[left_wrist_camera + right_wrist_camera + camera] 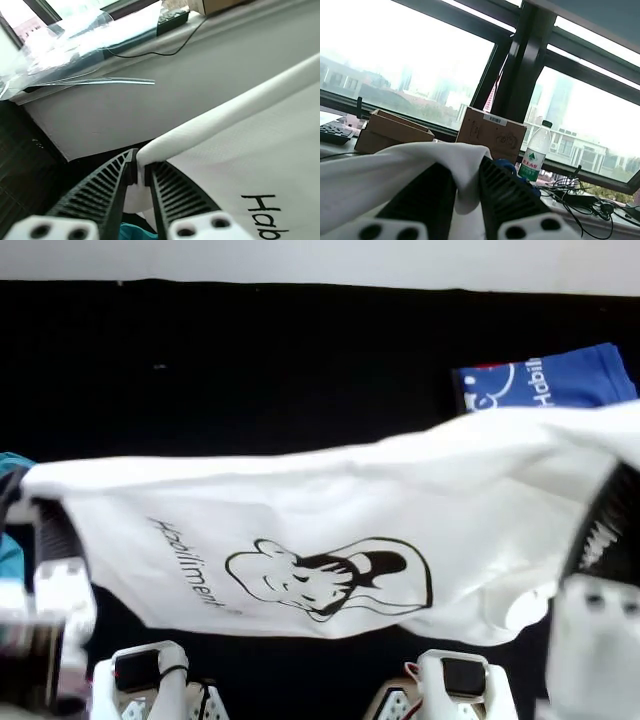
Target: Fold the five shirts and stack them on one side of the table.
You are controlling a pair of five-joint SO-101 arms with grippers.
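Looks like the spreading step before a fold. Holds the white shirt stretched left to right above the surface, with the left pincer clamped on its left edge and the right pincer on its right. Calls next for lowering it flat, nearer than the folded blue shirt at far right.

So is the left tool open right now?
No, the left tool is shut on a rolled edge of the white shirt.

A water bottle stands beside a cardboard box.
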